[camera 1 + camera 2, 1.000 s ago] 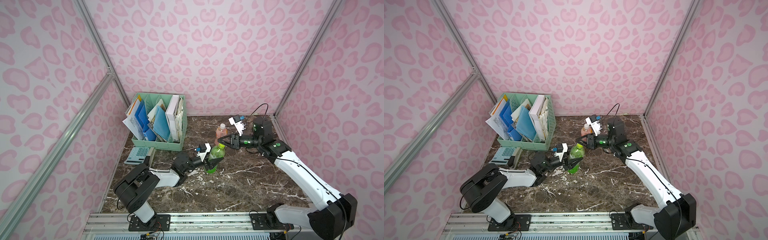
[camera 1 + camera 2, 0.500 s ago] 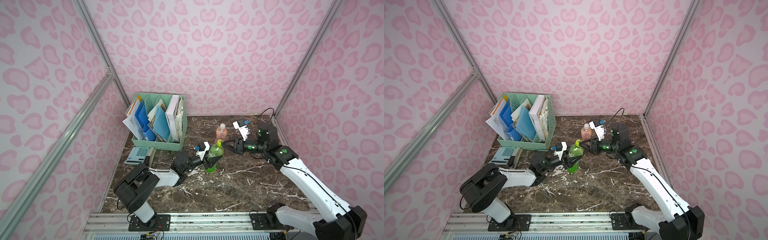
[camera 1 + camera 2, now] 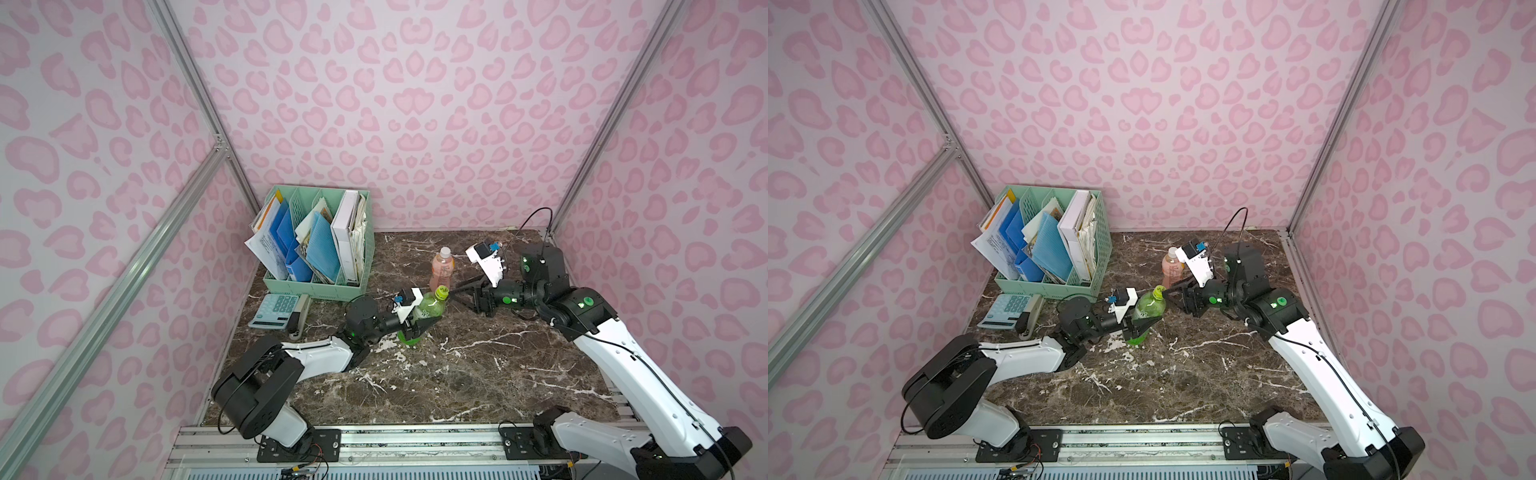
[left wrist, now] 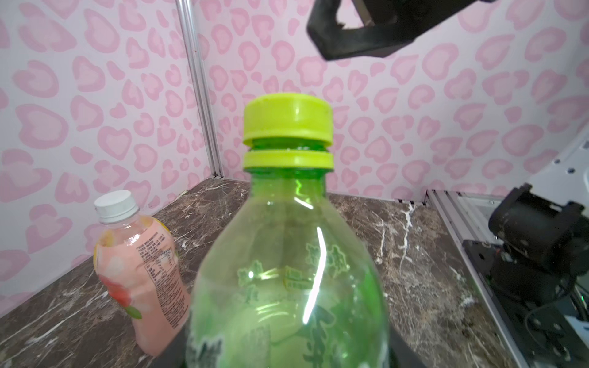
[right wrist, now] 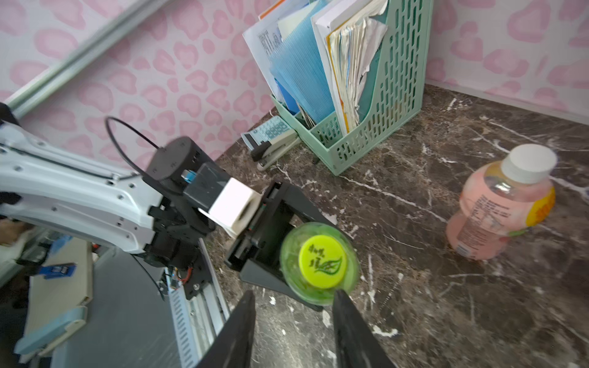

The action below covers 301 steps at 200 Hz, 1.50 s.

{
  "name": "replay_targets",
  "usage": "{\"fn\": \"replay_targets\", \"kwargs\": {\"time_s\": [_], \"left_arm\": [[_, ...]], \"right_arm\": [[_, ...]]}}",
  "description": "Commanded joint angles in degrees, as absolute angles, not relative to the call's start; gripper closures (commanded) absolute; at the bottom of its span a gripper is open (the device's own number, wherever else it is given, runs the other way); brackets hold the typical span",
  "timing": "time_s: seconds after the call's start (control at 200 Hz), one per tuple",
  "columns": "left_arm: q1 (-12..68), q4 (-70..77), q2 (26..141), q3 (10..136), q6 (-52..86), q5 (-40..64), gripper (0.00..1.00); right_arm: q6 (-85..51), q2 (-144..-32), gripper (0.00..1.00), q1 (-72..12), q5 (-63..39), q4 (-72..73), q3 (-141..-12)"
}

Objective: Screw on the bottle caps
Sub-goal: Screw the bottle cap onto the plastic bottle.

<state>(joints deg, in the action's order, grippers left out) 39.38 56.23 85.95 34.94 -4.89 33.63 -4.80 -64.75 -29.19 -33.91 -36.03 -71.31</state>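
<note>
Though near green bottle (image 3: pixel 428 309), file rack (image 3: pixel 299 286) apart.

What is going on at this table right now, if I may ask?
The left claw grips the clear green plastic bottle, tilted in the air above the dark marble table. The round yellow-green plastic cap sits on its neck, with a gap above the collar ring, so it may not be fully tight. The right claw hovers open near the cap, touching nothing. The pale pink plastic bottle stands behind, its white cap on.
</note>
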Motion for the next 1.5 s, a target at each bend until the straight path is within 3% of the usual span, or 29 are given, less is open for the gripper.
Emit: {"fn": "replay_targets", "kwargs": {"time_s": [0.0,0.15,0.37,0.575,0.715,1.16,1.5], "left_arm": [[39.2,40.5,82.3,36.7,-18.4,38.3,0.4],[37.5,25.5,78.5,39.9,-28.1,40.7,0.42],[33.8,17.4,76.2,41.5,-34.4,44.2,0.42],[32.8,13.3,75.8,43.2,-36.8,46.0,0.41],[32.5,12.5,76.0,43.7,-36.9,47.3,0.42],[32.5,9.4,77.5,45.7,-37.5,50.9,0.42],[32.6,7.2,77.9,46.7,-38.3,52.5,0.42]], "right_arm": [[8.4,-65.7,0.61,-29.2,-31.1,-41.6,-71.4],[18.0,-66.0,0.58,-29.2,-30.4,-41.6,-72.2],[34.0,-64.2,0.58,-29.9,-30.7,-41.8,-72.6],[51.0,-64.9,0.41,-34.1,-24.2,-39.9,-71.1],[58.9,-64.7,0.37,-34.4,-24.2,-41.0,-71.1],[69.3,-68.5,0.44,-42.7,-18.5,-44.5,-72.6],[71.7,-68.7,0.58,-43.2,-18.2,-43.1,-71.3]]}}
